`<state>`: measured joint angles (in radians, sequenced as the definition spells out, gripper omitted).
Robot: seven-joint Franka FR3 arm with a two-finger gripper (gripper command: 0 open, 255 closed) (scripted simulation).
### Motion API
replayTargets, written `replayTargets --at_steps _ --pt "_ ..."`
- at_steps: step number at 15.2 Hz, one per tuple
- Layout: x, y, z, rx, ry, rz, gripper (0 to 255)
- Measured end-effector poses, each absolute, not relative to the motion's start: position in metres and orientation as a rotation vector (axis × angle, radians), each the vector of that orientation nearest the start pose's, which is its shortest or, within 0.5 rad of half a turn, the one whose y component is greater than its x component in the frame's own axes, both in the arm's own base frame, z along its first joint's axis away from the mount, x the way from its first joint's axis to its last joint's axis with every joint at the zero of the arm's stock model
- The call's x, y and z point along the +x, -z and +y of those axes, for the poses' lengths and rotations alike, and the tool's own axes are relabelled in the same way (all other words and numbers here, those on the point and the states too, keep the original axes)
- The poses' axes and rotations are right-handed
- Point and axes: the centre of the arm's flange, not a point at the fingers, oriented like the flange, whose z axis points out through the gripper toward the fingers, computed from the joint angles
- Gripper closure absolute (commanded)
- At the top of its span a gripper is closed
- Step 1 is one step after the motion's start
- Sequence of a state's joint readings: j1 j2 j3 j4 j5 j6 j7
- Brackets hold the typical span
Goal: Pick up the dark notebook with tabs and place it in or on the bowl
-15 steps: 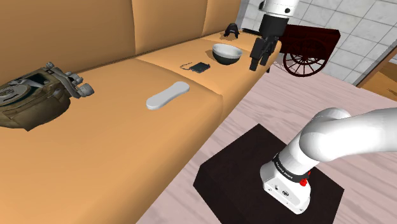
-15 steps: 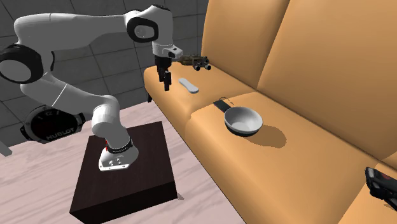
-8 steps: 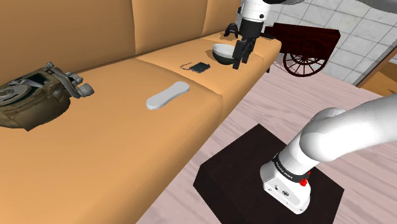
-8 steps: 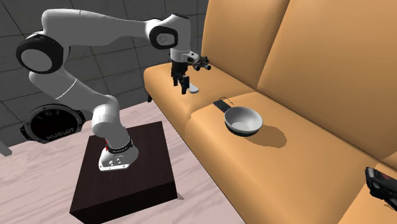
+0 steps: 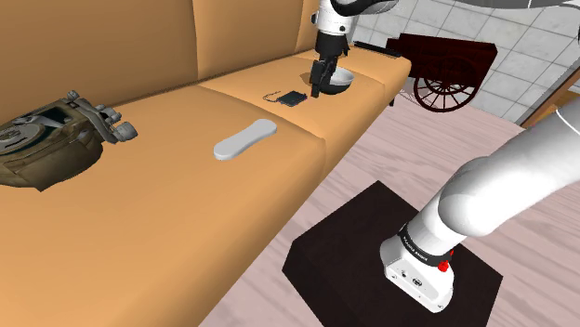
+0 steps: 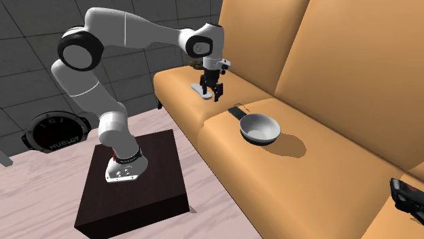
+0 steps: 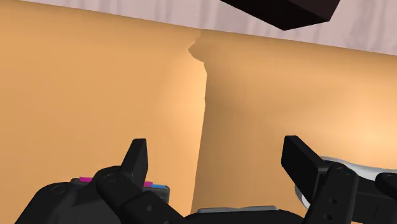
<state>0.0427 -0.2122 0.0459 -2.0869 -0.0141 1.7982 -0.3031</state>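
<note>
The dark notebook (image 5: 294,98) with coloured tabs lies flat on the orange sofa seat, just at the shoulder view's left of the bowl (image 5: 340,80). The bowl (image 6: 259,128) is white inside and dark outside. My black gripper (image 5: 319,89) hangs open above the seat, over the seam between notebook and pale remote, touching neither. In the second exterior view the gripper (image 6: 213,92) hovers short of the notebook (image 6: 236,111). In the wrist view the fingers (image 7: 136,159) stand wide apart. The notebook's tabs (image 7: 156,185) peek from behind one finger, and the remote's end (image 7: 357,167) from behind the other.
A pale remote (image 5: 245,139) and a greenish backpack (image 5: 51,139) lie further along the sofa seat (image 5: 167,214). A dark cart (image 5: 448,70) stands past the sofa's end. The dark stand (image 5: 372,241) sits on the floor. A black object (image 6: 408,195) rests on the far cushion.
The arm has swung from past the sofa's front edge to over the seat, towards the shoulder view's left, stopping between remote and notebook. The fingers stayed open.
</note>
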Motion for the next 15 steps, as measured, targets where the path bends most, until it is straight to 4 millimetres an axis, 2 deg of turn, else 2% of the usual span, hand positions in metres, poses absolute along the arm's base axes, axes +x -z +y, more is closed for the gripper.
replayTargets --at_steps 4,12,14,15 --pt "0.531 -0.490 0.052 -3.081 -0.113 -0.729 0" --pt "0.626 -0.455 0.085 -3.044 -0.091 -0.951 0" --pt "0.644 -0.448 0.089 -3.033 -0.086 -0.999 0" --pt "0.647 -0.444 0.092 -3.031 -0.085 -1.010 0"
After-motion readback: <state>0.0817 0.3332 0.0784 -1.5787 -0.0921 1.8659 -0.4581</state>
